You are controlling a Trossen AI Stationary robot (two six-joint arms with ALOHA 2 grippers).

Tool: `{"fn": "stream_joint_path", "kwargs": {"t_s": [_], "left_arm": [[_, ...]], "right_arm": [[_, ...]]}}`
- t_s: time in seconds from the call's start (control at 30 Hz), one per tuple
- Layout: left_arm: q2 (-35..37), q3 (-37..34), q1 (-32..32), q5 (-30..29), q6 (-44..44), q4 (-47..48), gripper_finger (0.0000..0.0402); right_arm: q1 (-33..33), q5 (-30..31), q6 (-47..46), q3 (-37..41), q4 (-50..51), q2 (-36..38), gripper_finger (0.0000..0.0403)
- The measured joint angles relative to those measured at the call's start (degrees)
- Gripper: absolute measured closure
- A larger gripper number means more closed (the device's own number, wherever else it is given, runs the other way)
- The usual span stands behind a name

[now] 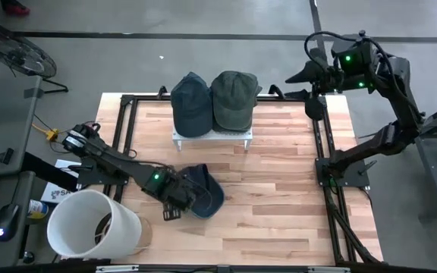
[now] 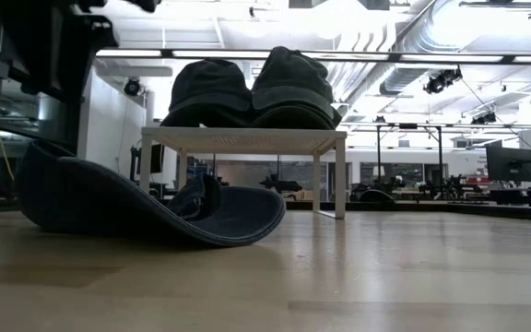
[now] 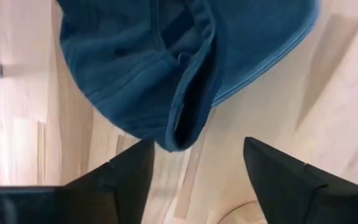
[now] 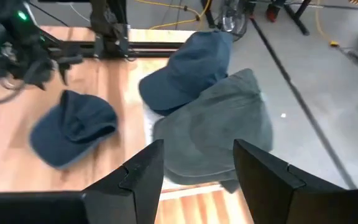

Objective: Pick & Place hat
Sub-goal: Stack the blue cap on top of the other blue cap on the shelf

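Note:
A dark blue hat [image 1: 203, 189] lies on the wooden table [image 1: 279, 197] near its left front; in the low view its brim [image 2: 229, 231] rests on the wood. My left gripper [image 3: 197, 168] points down just beside the hat's rim [image 3: 179, 134], open, one finger on either side of that edge. Whether a finger touches the cloth cannot be told. A second blue hat [image 1: 190, 102] and a green hat [image 1: 235, 98] sit on a small white stand [image 1: 211, 138] at the far middle. My right gripper [image 4: 197, 168] hangs open high over the far right corner, holding nothing.
A white bucket [image 1: 93, 224] stands at the near left corner, close in front of my left arm. A black frame [image 1: 321, 144] runs along the table's left, far and right edges. Bare wood [image 1: 279, 220] lies to the right of the loose hat.

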State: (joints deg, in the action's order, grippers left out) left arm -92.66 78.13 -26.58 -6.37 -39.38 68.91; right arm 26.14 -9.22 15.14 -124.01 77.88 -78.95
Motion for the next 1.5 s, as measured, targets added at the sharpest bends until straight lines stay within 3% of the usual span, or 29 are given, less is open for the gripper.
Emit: {"fn": "stream_joint_path", "kwargs": {"t_s": [0.27, 0.5, 0.63, 0.77, 0.9, 1.1, 1.33, 1.5], "left_arm": [[0.1, -7.4, -4.7, -7.9, -1.7, -5.6, 0.0131], [0.1, -15.6, -6.7, -9.2, -5.0, -7.5, 0.0131], [0.1, -20.9, -7.0, -9.0, -4.9, -15.1, 0.0131], [0.1, -22.3, -6.8, -9.2, -5.2, -20.8, 0.0132], [0.2, -22.3, -6.9, -13.5, -5.9, -23.5, 0.0146], [0.2, -22.3, -6.8, -11.7, -7.7, -24.2, 0.0214], [0.2, -22.3, -6.8, -6.0, -12.1, -25.0, 0.0383], [0.2, -19.1, -6.8, -4.8, -11.6, -25.7, 0.0394]], "right_arm": [[-6.9, 5.1, -7.9, 0.0, 5.1, 0.3, 0.0218], [-13.2, 8.8, -14.5, 0.0, 6.1, 0.3, 0.0217], [-16.8, 10.8, -17.1, 0.0, 6.2, 0.3, 0.0217], [-19.7, 13.0, -19.8, 0.0, 6.2, 0.2, 0.0217], [-22.0, 14.6, -21.3, 0.0, 6.2, 0.2, 0.0217], [-23.9, 15.3, -22.8, 0.0, 6.2, 0.2, 0.0217], [-25.4, 16.3, -23.3, 0.0, 6.2, 0.1, 0.0217], [-25.6, 16.1, -23.3, 0.0, 6.2, 0.1, 0.0217]]}}
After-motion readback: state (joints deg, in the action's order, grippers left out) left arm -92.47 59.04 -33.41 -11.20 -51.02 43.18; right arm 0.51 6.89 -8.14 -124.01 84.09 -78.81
